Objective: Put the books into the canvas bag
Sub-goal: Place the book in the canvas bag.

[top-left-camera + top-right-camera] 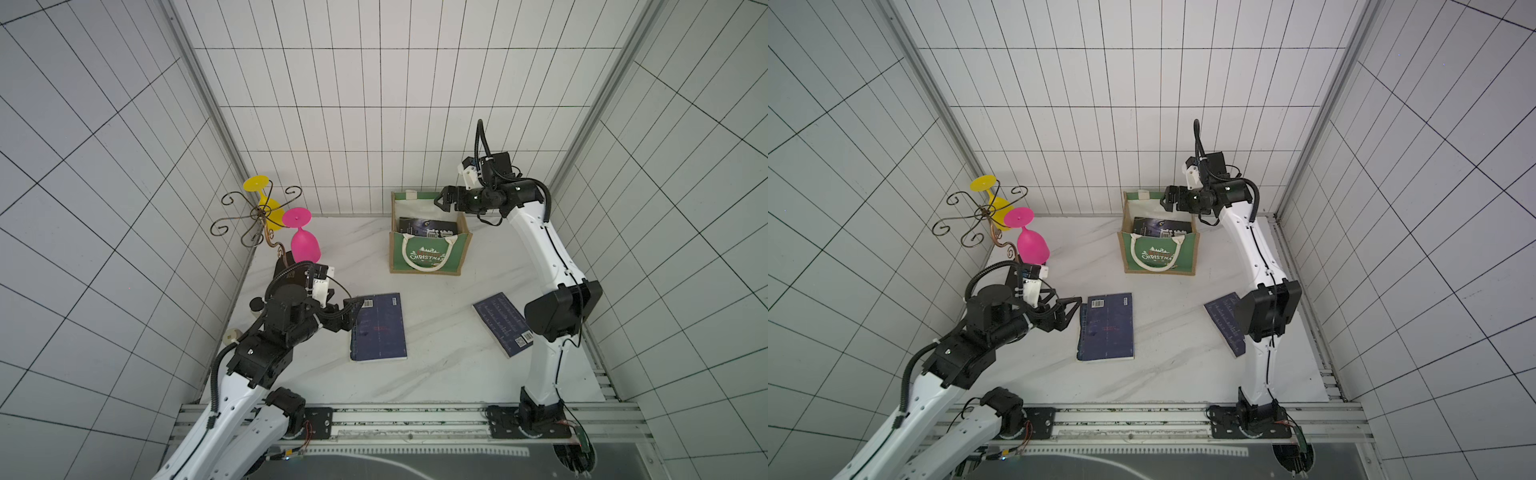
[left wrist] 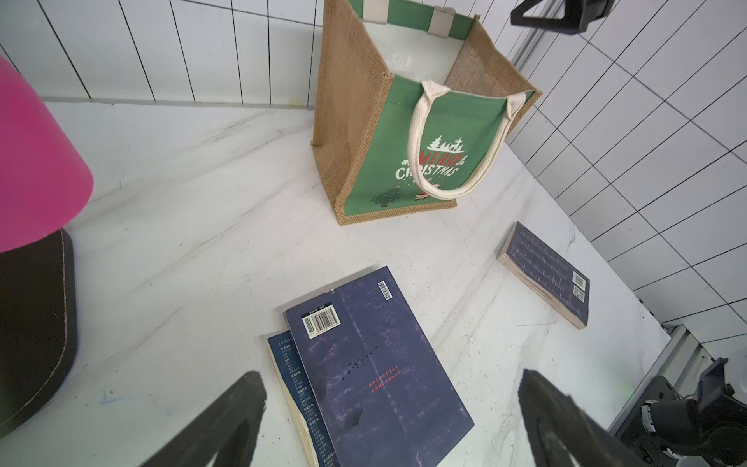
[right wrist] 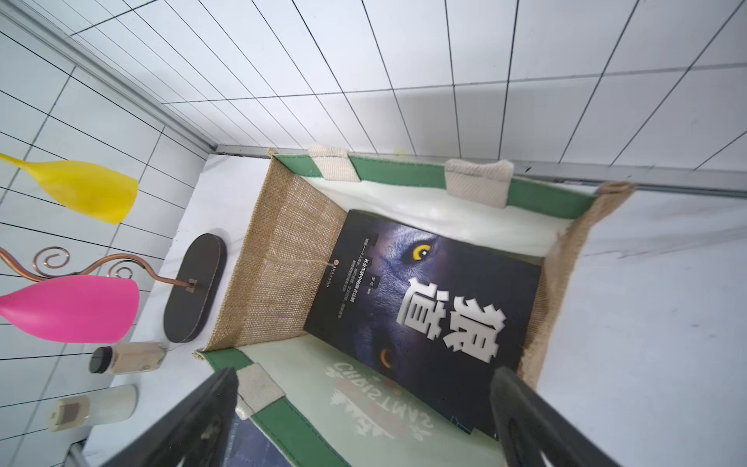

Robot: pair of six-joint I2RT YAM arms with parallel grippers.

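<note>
1. Marble tabletop holds navy books; black book sits inside canvas bag.
2. Left jaws spread beside books, right jaws spread over bag.
3. Risk: I snag bag rim, toppling it.

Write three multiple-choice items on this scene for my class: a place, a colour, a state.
1. Where is the black wolf-cover book? A on the tabletop; B inside the canvas bag; C on the navy books.
2. What colour is the bag's front panel? A red; B green; C yellow.
3. How does the right gripper stand? A open and empty; B shut on a navy book; C shut on a rope handle.
Key: 1 B, the bag's walls surround it. 2 B, green behind the white CHRISTMAS print. 3 A, its fingers stand wide apart above the bag, gripping nothing.
</note>
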